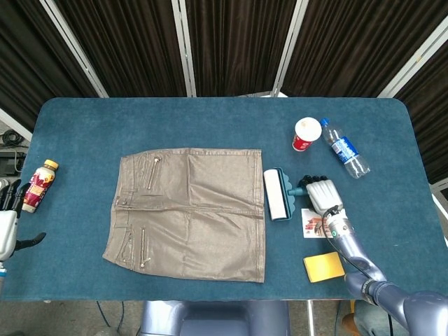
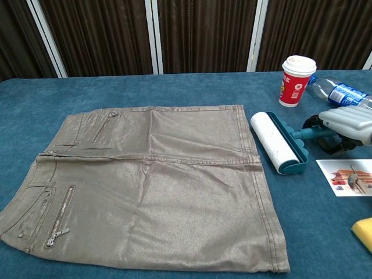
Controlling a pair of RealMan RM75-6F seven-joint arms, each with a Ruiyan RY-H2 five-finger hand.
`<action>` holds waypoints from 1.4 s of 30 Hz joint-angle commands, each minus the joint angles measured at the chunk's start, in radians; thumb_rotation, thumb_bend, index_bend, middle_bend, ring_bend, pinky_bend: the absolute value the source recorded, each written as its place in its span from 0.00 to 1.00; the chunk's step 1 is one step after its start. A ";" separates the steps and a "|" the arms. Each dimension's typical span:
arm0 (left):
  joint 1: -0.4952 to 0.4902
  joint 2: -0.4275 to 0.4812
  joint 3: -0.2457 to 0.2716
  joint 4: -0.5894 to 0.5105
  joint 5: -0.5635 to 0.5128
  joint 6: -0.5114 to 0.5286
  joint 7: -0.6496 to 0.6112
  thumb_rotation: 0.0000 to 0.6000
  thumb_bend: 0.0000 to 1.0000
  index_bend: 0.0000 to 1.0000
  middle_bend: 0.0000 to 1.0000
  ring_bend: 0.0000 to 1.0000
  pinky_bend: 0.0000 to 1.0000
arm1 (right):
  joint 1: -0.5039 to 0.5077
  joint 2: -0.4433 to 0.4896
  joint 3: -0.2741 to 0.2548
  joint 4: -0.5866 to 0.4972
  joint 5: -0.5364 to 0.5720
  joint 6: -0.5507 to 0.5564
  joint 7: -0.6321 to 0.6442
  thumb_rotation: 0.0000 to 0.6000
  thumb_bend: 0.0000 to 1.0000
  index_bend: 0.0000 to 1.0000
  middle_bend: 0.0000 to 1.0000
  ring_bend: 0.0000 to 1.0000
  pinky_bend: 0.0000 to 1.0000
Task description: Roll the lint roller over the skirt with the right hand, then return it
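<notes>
table [image 1: 210, 119]: big blue cloth-covered top, pretty much fills both views, dark curtains behind it

skirt [image 1: 189, 210]: shiny grey-brown, laid out flat in the middle of the table, waistband toward the left of the head view, zip pockets showing on that side; in the chest view [image 2: 151, 180] its right-hand hem edge sits just beside the roller

right hand [image 1: 323, 194]: down on the table right of the skirt, fingers curled over the roller's teal handle, so it's gripping it; chest view [image 2: 347, 125] shows the black fingers wrapped around the handle

left hand [image 1: 7, 220]: barely in frame at the far left edge of the head view, off the table, close to the drink bottle; it's open from what shows

lint roller [image 1: 275, 195]: white roll in a teal cradle, lying on the table just beside the skirt's right edge, a bit skewed rather than parallel to it; handle sticks out toward the right hand [image 2: 276, 142]

water bottle [image 1: 344, 148]: clear with blue label, lying on its side near the back right, next to the cup

drink bottle [image 1: 39, 185]: small one with a yellow cap, far left of the table, well apart from the skirt

paper cup [image 1: 306, 134]: red and white with a lid, upright, behind the roller

sponge [image 1: 323, 267]: yellow, front right, near the table edge

card [image 1: 316, 224]: little printed picture card, flat, between the right hand and the sponge
</notes>
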 commanded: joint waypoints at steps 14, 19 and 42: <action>0.002 0.016 0.008 -0.022 0.029 0.009 -0.028 1.00 0.00 0.00 0.00 0.00 0.00 | -0.005 0.153 -0.023 -0.223 -0.155 0.246 0.036 1.00 0.86 0.46 0.48 0.37 0.40; 0.001 0.021 0.014 -0.028 0.044 0.007 -0.035 1.00 0.00 0.00 0.00 0.00 0.00 | 0.039 0.239 -0.032 -0.421 -0.225 0.252 -0.125 1.00 0.87 0.46 0.48 0.37 0.40; 0.004 0.052 0.013 -0.013 0.039 -0.009 -0.118 1.00 0.00 0.00 0.00 0.00 0.00 | 0.229 0.089 -0.001 -0.725 -0.024 -0.081 -0.788 1.00 0.98 0.46 0.48 0.37 0.40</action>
